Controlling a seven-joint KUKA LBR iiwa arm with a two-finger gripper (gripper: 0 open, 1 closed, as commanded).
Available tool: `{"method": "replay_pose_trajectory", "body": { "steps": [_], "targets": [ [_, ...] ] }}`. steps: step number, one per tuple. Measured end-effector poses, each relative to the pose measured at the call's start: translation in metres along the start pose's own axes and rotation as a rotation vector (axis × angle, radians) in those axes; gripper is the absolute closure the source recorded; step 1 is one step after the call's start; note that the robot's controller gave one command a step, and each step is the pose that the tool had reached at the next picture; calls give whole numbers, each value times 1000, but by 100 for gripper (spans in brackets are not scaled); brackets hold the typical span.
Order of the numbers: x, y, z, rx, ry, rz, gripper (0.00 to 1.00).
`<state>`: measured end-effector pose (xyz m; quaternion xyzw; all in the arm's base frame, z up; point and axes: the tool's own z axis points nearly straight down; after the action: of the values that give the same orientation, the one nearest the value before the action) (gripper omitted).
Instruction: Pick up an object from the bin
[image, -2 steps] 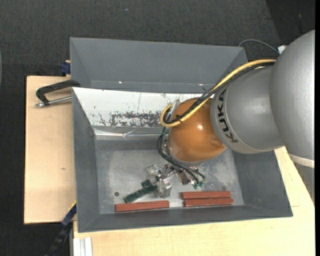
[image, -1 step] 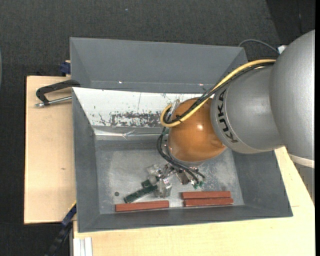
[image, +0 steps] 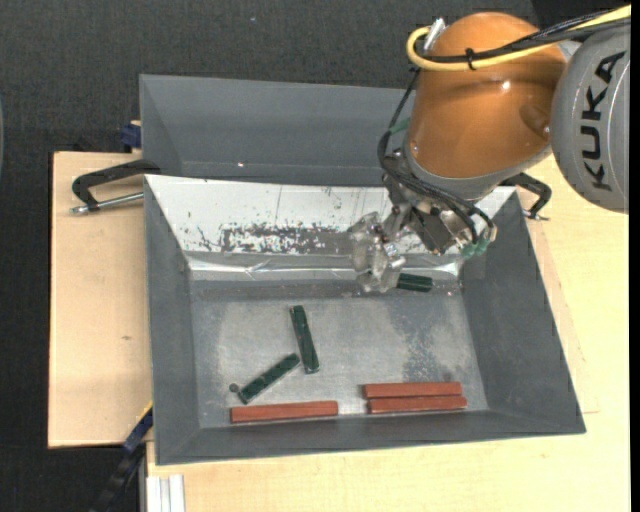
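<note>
Tool (image: 378, 268) low at back of grey metal bin (image: 520, 330), just beside short dark green bar (image: 416, 283); grip state unclear; nothing visibly lifted yet, grasp and lift remain

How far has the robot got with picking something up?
Nothing looks lifted yet. The pincer is down by the bin's back wall, beside a dark green stick; I can't tell if it grips it. Other green sticks and reddish-brown bars lie near the front. Lifting one out is left.
</note>
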<state>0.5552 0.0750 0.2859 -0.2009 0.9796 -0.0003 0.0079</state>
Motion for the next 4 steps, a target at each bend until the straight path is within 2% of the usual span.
{"method": "replay_pose_trajectory", "body": {
  "steps": [1, 2, 3, 4],
  "targets": [
    [1, 1, 4, -3, 9, -1, 0],
    [1, 1, 4, -3, 9, -1, 0],
    [10, 8, 152, -8, 20, -37, 100],
    [8, 7, 147, -5, 12, -37, 0]
  ]
}}
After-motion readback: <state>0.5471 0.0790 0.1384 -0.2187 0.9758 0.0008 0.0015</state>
